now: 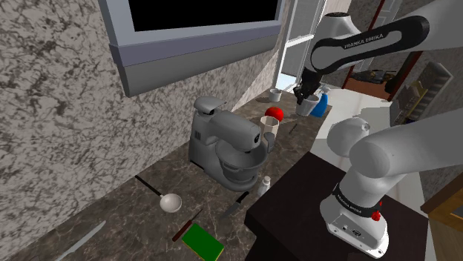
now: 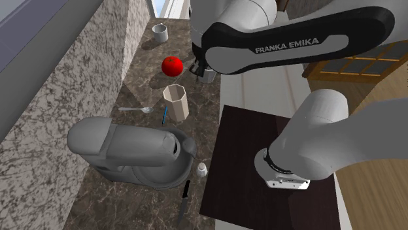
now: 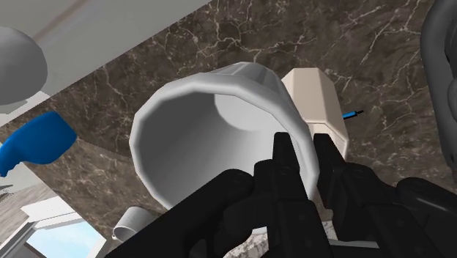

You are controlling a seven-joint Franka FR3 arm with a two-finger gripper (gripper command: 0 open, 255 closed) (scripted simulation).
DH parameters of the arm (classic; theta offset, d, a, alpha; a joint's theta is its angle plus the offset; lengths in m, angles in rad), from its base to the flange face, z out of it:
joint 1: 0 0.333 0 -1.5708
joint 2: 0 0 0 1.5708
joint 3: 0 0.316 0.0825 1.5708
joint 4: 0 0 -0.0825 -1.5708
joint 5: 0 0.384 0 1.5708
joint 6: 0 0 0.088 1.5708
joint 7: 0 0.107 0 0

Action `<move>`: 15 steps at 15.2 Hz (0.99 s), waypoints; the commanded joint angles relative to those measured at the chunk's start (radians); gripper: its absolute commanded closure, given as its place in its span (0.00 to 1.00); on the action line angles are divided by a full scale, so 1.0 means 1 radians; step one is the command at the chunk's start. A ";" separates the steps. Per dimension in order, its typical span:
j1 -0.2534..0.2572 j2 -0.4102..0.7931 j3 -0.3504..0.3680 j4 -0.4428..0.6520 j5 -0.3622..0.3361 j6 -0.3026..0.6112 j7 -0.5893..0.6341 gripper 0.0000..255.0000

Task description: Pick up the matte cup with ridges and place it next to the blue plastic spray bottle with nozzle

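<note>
Right up close, the hand (image 3: 302, 150) has its two black fingers (image 3: 282, 157) pinched on the wall of the pale grey cup (image 3: 220, 124): one finger inside the rim, the other outside, a narrow grip with the cup firmly held. The cup's mouth gapes at the wrist camera, with the dark marbled surface (image 3: 381, 59) behind it. Off one side of the cup there's the blue spray bottle (image 3: 36, 139); off the other, tight behind the fingers, a beige faceted tumbler (image 3: 316, 95). In the shoulder view the cup hangs under the hand in the upper right of the frame, just left of the bottle; whether its base touches the surface, I can't tell. Lower left of it sit a red apple (image 1: 274, 113) and, at centre, a grey stand mixer (image 1: 226, 144).
</note>
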 commanded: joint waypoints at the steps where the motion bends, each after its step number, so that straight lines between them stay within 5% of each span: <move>1: 0.003 -0.007 0.002 0.023 0.005 -0.030 -0.003 1.00; 15: -0.050 0.320 -0.233 0.317 0.007 0.043 -0.289 1.00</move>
